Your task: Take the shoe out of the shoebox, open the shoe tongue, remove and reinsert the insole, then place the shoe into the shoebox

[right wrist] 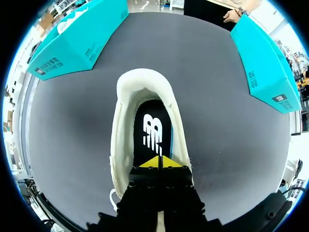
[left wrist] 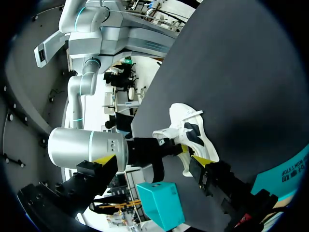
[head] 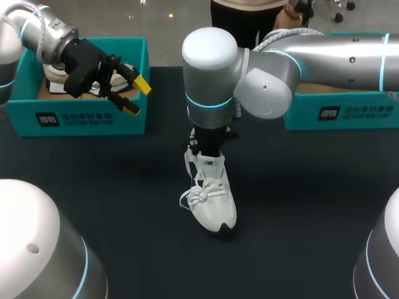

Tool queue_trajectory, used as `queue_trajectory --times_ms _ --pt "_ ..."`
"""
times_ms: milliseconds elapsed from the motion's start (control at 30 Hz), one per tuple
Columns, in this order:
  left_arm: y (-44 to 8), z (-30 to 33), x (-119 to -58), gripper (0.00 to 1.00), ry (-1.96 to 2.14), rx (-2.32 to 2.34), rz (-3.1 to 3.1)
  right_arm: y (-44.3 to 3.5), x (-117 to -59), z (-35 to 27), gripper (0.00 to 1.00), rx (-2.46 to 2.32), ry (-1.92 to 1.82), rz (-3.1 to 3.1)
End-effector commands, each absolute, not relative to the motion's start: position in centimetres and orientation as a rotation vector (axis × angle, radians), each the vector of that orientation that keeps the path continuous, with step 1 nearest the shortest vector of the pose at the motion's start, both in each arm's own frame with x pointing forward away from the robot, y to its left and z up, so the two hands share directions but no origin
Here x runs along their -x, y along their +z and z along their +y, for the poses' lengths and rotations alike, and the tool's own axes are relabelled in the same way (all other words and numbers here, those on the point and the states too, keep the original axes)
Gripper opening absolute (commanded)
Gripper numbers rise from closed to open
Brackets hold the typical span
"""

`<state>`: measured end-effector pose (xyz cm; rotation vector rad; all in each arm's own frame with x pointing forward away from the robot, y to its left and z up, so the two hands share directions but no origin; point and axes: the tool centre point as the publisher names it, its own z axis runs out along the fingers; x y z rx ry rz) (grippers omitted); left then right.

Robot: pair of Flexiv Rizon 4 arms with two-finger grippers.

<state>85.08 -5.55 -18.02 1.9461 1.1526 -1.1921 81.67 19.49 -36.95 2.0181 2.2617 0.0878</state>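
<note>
A white shoe (head: 212, 196) stands upright on the black table (head: 299, 205), toe toward the near edge. My right gripper (right wrist: 158, 162) is shut, its yellow tips pressed together at the tongue end of the shoe's opening (right wrist: 145, 116), just above the black insole (right wrist: 153, 133). Whether the tongue is pinched between them is hidden. In the head view the right arm's wrist (head: 209, 146) drops straight onto the shoe's collar. My left gripper (head: 136, 96) hangs open and empty in front of the teal shoebox (head: 81, 118). From the left wrist, the shoe (left wrist: 190, 135) lies ahead of the open fingers (left wrist: 200, 162).
The left teal shoebox holds a second pale shoe and paper (head: 59, 78). Another teal box (head: 340, 112) lies at the back right, under my right forearm (head: 336, 56). My right arm's big elbow (head: 212, 68) hangs over the table's middle.
</note>
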Motion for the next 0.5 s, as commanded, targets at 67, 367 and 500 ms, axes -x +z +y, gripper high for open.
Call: queue_trajectory --times_ms 67,367,500 --pt "-18.0 -5.5 -85.0 1.0 -1.189 -1.95 1.153 -35.5 -82.0 19.4 0.0 -2.181 0.032 2.227" --pt "-18.0 -5.5 -85.0 1.0 -1.189 -1.95 1.153 -34.5 -81.9 19.4 0.0 -2.241 -0.065 2.201" --pt "-18.0 -5.5 -85.0 1.0 -1.189 -1.95 1.153 -34.5 -81.9 19.4 0.0 -2.241 -0.065 2.201"
